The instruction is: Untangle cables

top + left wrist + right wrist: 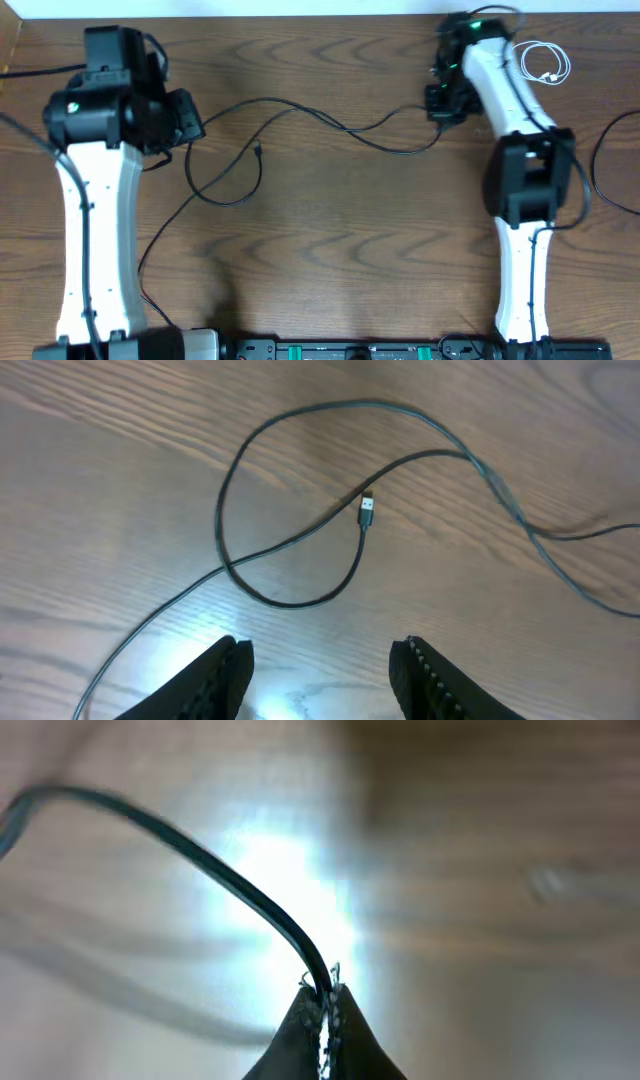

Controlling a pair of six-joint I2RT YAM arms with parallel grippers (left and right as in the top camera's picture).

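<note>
Closest to its wrist camera, the left gripper point(320, 660) hung wide apart above the table point(120, 490), with nothing between its fingers. Just beyond it the black cable point(220, 520) lay in a loop that crossed over itself, its small plug end point(366, 510) resting inside the loop. From there the cord ran across the wood to the right gripper point(325, 1005), whose fingers were pinched tight on it. Farther off, near the table's far right edge, the white cable point(545, 62) sat in a small coil, well apart from the black one.
</note>
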